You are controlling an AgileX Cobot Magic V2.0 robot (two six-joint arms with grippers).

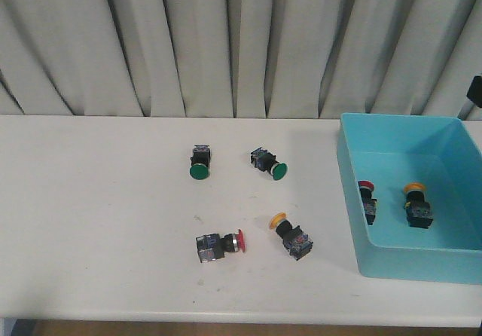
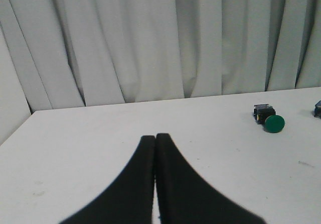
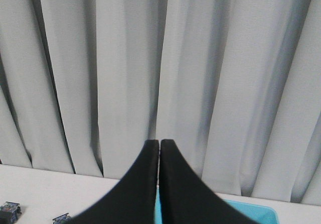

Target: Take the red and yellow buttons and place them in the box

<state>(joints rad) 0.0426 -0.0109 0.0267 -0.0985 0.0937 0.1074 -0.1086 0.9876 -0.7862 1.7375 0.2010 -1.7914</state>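
Nearest the front camera, a red-capped push-button switch (image 1: pixel 218 245) and a yellow-capped push-button switch (image 1: pixel 292 236) lie loose on the white surface (image 1: pixel 98 223). One red (image 1: pixel 367 198) and one yellow (image 1: pixel 416 204) already sit in the turquoise plastic box (image 1: pixel 354 200) at 3 o'clock. Both the left claw (image 2: pixel 155 139) and the right claw (image 3: pixel 159 145) are pressed together and empty; both are drawn back, clear of the table.

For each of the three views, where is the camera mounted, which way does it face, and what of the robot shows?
Front view: above the robot, looking forward over the white table at scattered push-buttons and the light-blue plastic box; a dark bit of the right gripper visible at the right edge.
Left wrist view: low over the table, facing the grey curtain; left gripper closed.
Right wrist view: facing the curtain, box rim below; right gripper closed.
Shared: the green-capped button appears in front and left wrist views.
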